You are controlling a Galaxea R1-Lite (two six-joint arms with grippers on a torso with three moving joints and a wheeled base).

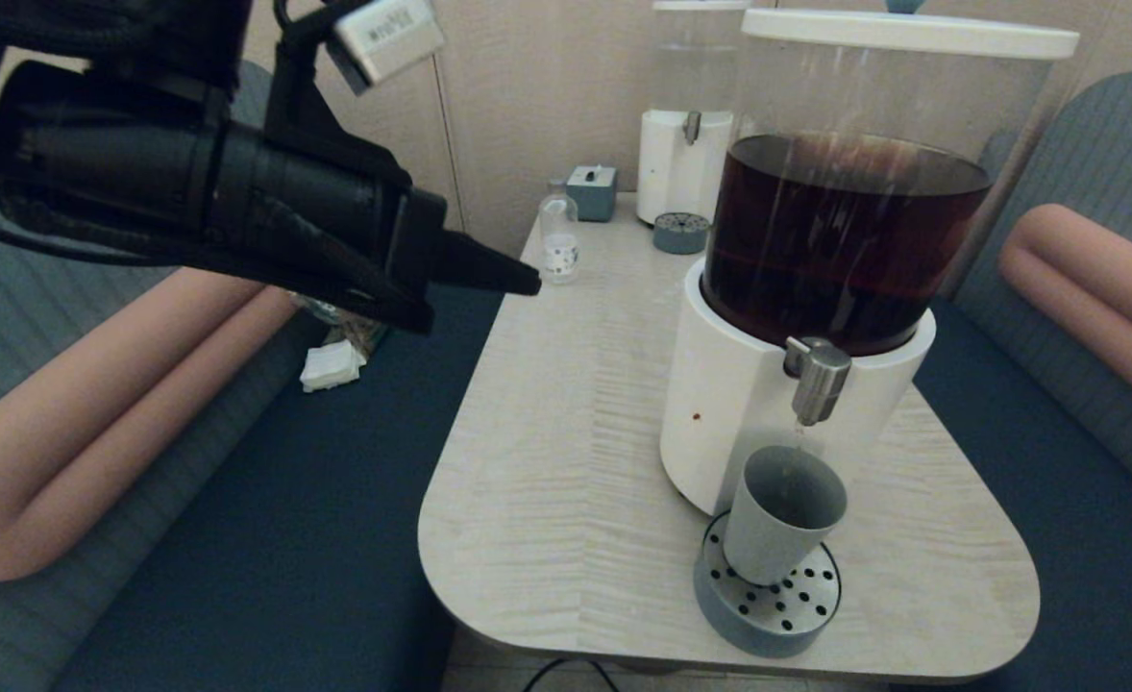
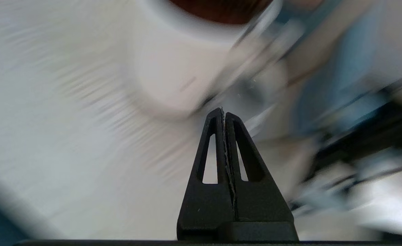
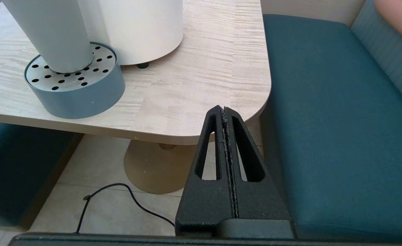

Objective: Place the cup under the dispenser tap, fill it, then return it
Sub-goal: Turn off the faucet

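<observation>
The grey-blue cup (image 1: 779,514) stands on the perforated drip tray (image 1: 797,605), directly under the brushed-steel dispenser tap (image 1: 818,379). A thin stream runs from the tap into the cup. The tap belongs to the big white-based dispenser (image 1: 729,404) with dark brown liquid. My left gripper (image 1: 528,281) is shut and empty, raised high over the table's left side, far from the cup. In the left wrist view its shut tip (image 2: 223,112) shows against a smeared background. My right gripper (image 3: 224,111) is shut, low beside the table's near right corner; the cup (image 3: 56,37) stands off to its side.
A smaller clear-tank dispenser (image 1: 686,154), a small round tray (image 1: 681,233), a clear labelled bottle (image 1: 558,240) and a grey-blue box (image 1: 592,190) stand at the table's far end. Teal benches (image 1: 239,538) flank the table (image 1: 566,452). A cable (image 3: 119,191) lies on the floor.
</observation>
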